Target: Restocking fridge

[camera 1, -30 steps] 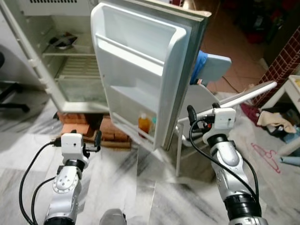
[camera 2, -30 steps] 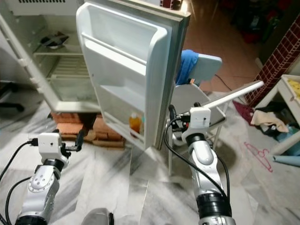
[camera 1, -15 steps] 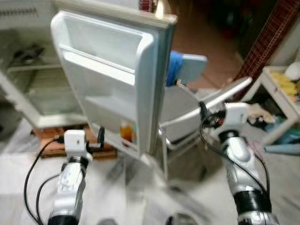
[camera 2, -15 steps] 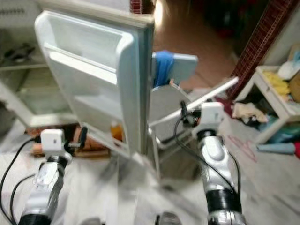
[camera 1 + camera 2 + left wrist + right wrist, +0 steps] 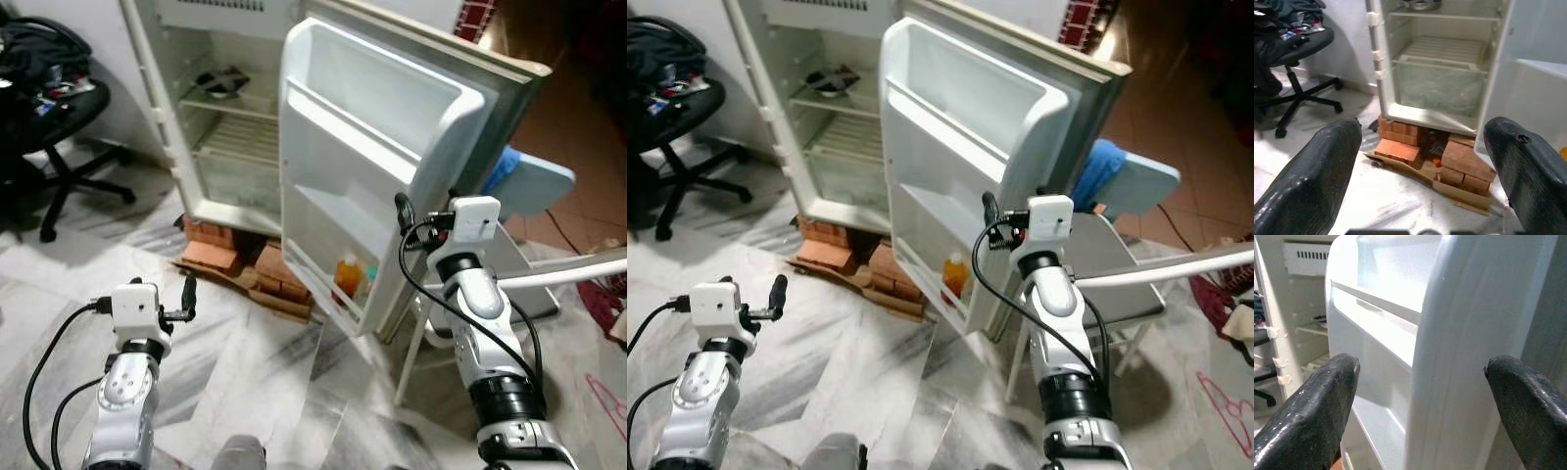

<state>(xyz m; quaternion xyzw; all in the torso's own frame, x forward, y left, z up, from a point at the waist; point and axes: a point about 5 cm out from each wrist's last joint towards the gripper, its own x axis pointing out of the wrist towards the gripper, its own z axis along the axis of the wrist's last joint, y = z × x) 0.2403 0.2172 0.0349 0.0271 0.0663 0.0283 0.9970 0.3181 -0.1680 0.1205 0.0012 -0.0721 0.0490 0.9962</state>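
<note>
The white fridge (image 5: 211, 147) stands open, its door (image 5: 392, 147) swung wide toward me. An orange bottle (image 5: 346, 275) sits in the door's lowest shelf beside a small greenish item. A metal bowl (image 5: 220, 81) rests on the upper wire shelf. My right gripper (image 5: 1421, 366) is raised at the door's outer edge, open, with the edge ahead of its fingers (image 5: 401, 209). Low over the floor to the left is my left gripper (image 5: 1422, 126), open and holding nothing as it points at the fridge's base.
Red bricks (image 5: 245, 262) and flattened cardboard prop up the fridge. A black office chair (image 5: 54, 103) piled with things stands at the left. Behind the door stands a grey folding chair (image 5: 534, 186) with a blue cloth. A white bar (image 5: 583, 269) reaches in from the right. The floor is marble.
The camera has swung left and the blur has cleared, bringing the fridge interior and the office chair into view. The right gripper stays at the door's edge; the left stays low.
</note>
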